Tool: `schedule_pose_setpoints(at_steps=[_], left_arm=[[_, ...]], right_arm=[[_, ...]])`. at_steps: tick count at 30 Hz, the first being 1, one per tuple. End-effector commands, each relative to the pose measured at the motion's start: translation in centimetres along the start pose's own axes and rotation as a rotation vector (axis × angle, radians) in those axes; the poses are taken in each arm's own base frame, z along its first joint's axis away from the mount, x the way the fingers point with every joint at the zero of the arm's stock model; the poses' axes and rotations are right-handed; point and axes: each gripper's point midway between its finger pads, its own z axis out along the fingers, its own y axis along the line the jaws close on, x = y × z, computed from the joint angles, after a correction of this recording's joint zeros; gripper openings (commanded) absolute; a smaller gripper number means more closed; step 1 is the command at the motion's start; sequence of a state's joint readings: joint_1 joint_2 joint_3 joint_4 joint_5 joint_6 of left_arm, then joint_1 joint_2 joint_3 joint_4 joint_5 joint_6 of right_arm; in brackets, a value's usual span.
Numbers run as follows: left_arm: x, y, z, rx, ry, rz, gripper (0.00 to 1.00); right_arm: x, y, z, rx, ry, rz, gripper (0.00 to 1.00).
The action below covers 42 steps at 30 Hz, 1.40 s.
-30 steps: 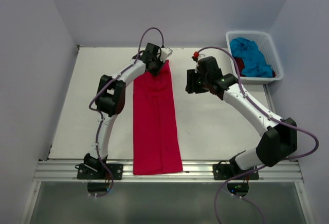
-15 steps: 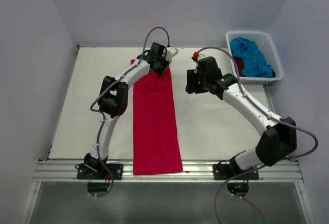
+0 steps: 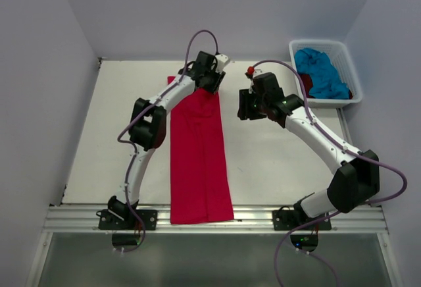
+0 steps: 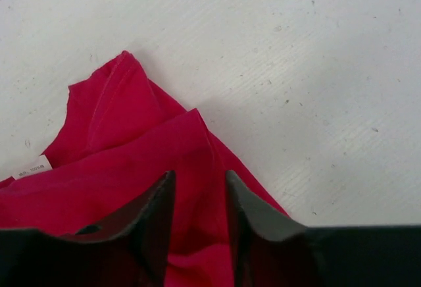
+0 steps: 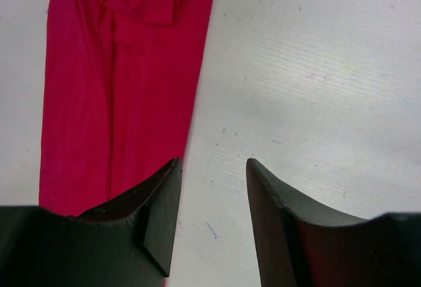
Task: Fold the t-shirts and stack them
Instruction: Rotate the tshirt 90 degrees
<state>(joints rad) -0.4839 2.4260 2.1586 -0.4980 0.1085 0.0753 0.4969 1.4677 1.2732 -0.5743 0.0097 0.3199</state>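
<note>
Red-pink cloth t-shirt (image 3: 197, 162) lies folded into a long narrow strip on the white table (image 3: 276, 162), reaching from beneath the left gripper (image 4: 200, 180) back toward its base. Its jaws stand slightly parted over the bunched collar end, apparently pinching nothing. The right gripper (image 5: 212, 163), jaws apart and empty, hovers beside the strip's edge, probably ready for the crosswise fold. Beyond it, a crumpled turquoise t-shirt (image 3: 321, 70) fills the white plastic basket (image 3: 348, 60).
</note>
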Motion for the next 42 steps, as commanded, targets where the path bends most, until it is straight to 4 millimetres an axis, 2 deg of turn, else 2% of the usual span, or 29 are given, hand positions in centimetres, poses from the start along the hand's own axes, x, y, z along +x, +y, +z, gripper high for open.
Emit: schedule_pose_setpoints(at_steps=[1, 3, 5, 6, 9, 11, 15, 17, 18, 19, 21, 23, 24, 28, 32, 37, 38, 39, 41, 42], left_arm=[[-2.4, 1.1, 0.0, -0.047, -0.08, -0.063, 0.45], [-3.5, 1.1, -0.8, -0.057, -0.115, -0.109, 0.54], [-4.4, 1.2, -1.6, -0.069, -0.153, -0.131, 0.59], [-5.8, 1.2, -3.1, -0.072, -0.193, -0.132, 0.68], [-6.5, 1.9, -4.9, -0.119, -0.214, -0.137, 0.71], [-5.8, 3.2, -5.4, -0.198, -0.181, -0.142, 0.71], [-2.9, 4.1, -4.9, -0.259, -0.072, -0.163, 0.7], [-1.3, 4.3, -4.9, -0.286, -0.027, -0.196, 0.67], [-1.2, 4.2, -5.2, -0.29, -0.027, -0.218, 0.66], [0.0, 4.1, -5.0, -0.292, -0.002, -0.228, 0.62], [0.5, 4.0, -5.3, -0.298, 0.003, -0.258, 0.56], [1.4, 3.8, -5.0, -0.295, 0.025, -0.273, 0.41], [2.1, 3.6, -4.6, -0.293, 0.047, -0.287, 0.31], [2.8, 2.8, -4.0, -0.261, 0.066, -0.315, 0.26], [2.9, 2.2, -4.2, -0.239, 0.065, -0.32, 0.26], [3.9, 1.9, -3.2, -0.22, 0.093, -0.32, 0.24], [4.1, 1.7, -3.0, -0.211, 0.098, -0.321, 0.22], [4.2, 1.5, -2.9, -0.204, 0.101, -0.325, 0.16], [3.8, 1.1, -3.0, -0.178, 0.09, -0.325, 0.11], [3.5, 0.9, -3.1, -0.168, 0.08, -0.315, 0.05]], right_arm=[[-0.6, 0.0, -0.6, -0.001, -0.031, -0.007, 0.48], [-0.4, -0.1, -0.5, 0.001, -0.027, -0.006, 0.48], [-0.3, -0.1, -0.5, 0.0, -0.021, -0.01, 0.48], [-0.3, -0.2, -0.5, 0.006, -0.023, -0.012, 0.48], [-0.3, -0.3, -0.5, 0.008, -0.025, -0.012, 0.48], [-0.3, -0.3, -0.4, 0.007, -0.024, -0.012, 0.48], [-0.2, -0.1, -0.1, -0.005, -0.016, -0.008, 0.48], [-0.1, 0.1, 0.0, -0.011, -0.015, -0.006, 0.47], [-0.1, 0.1, 0.1, -0.011, -0.015, -0.003, 0.47], [-0.1, 0.1, 0.1, -0.011, -0.015, -0.001, 0.47], [-0.1, 0.0, 0.1, -0.01, -0.015, 0.0, 0.47], [-0.1, 0.0, 0.0, -0.01, -0.016, 0.0, 0.47], [-0.2, 0.1, 0.0, -0.012, -0.021, 0.0, 0.47], [-0.2, 0.1, -0.1, -0.011, -0.019, 0.001, 0.47], [-0.1, 0.1, -0.1, -0.01, -0.018, 0.002, 0.47], [-0.2, 0.1, -0.2, -0.012, -0.022, 0.001, 0.46], [-0.1, 0.1, -0.2, -0.013, -0.02, 0.0, 0.46], [-0.2, 0.1, -0.3, -0.012, -0.022, 0.0, 0.46], [0.0, 0.1, -0.2, -0.012, -0.019, 0.002, 0.46], [0.1, 0.0, -0.2, -0.011, -0.016, 0.0, 0.46]])
